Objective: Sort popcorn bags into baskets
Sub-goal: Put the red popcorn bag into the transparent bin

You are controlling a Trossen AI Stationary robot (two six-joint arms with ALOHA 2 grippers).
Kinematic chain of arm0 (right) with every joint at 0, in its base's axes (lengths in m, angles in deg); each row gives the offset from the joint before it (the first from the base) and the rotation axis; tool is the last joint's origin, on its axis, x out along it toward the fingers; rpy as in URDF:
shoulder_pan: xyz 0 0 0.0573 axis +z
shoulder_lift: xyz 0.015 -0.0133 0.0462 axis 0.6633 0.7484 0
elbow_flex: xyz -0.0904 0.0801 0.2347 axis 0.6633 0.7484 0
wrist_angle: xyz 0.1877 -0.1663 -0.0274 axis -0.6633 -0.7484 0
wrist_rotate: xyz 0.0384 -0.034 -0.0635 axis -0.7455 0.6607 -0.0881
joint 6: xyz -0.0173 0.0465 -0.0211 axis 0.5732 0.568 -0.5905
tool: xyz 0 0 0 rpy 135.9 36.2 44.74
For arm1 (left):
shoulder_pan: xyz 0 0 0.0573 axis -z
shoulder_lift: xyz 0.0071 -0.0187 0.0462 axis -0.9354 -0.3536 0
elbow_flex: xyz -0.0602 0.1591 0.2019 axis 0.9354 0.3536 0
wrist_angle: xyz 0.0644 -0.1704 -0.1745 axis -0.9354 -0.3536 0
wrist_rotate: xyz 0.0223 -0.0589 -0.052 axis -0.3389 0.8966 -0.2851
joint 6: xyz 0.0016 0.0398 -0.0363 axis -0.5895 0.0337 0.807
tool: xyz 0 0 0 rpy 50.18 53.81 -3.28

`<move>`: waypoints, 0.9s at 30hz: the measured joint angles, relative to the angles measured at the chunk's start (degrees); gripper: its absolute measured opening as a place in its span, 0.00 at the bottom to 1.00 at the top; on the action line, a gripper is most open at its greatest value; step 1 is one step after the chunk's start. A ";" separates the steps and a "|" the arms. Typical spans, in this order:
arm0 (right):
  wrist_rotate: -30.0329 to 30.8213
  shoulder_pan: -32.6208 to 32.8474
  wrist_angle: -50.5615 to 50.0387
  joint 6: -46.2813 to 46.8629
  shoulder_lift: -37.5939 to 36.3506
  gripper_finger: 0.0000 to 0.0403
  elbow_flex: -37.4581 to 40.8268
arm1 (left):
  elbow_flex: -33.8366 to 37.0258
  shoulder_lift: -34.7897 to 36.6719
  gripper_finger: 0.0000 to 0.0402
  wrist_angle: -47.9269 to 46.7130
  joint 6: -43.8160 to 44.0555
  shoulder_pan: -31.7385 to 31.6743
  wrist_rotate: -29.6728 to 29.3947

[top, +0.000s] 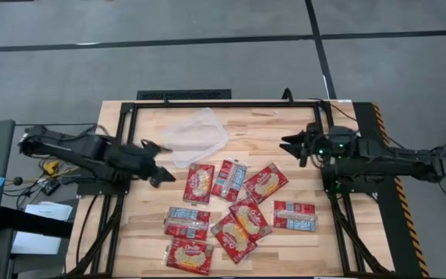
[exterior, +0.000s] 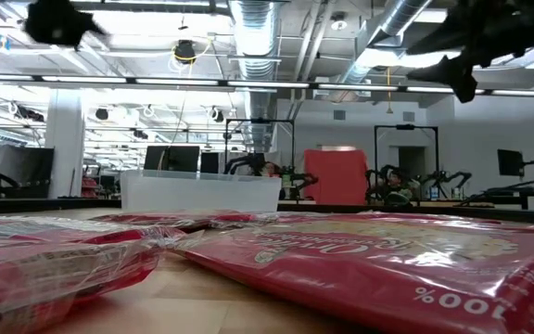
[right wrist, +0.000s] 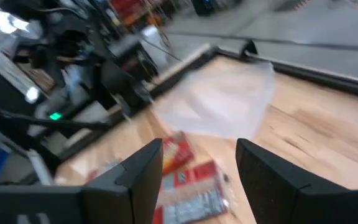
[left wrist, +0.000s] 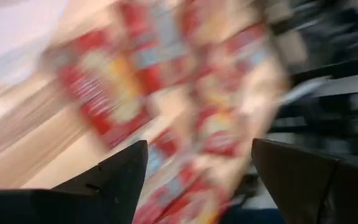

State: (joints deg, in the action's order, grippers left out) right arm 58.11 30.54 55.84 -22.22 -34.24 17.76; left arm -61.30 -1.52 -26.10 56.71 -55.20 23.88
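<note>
Popcorn bags (exterior: pixel 360 255) fill the low view's foreground; only "100%" reads clearly, brand script too slanted to make out. Left gripper (top: pixel 155 161), jaws wide, empty, hovers at approx 9 o'clock beside the tray (top: pixel 196 137). Right gripper (top: pixel 293 145), also spread and empty, sits at 3 o'clock. Bags lie scattered flat from centre to 6 o'clock, tray empty at 12, probably awaiting the first pick.
</note>
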 joint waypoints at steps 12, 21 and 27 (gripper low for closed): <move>0.04 2.01 -3.83 9.08 17.69 0.53 -0.13 | 12.28 -9.71 0.69 4.54 20.55 7.81 -13.16; 0.20 4.78 3.26 10.75 26.92 0.51 -0.15 | 25.30 -12.31 0.69 24.40 27.44 7.63 -19.68; 0.04 7.57 14.92 5.88 35.41 0.47 -0.25 | 27.42 -17.15 0.69 32.99 26.37 6.38 -19.92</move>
State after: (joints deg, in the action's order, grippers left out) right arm 58.15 38.12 70.76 -16.35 1.17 17.51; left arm -33.88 -18.67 6.90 83.08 -48.83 3.97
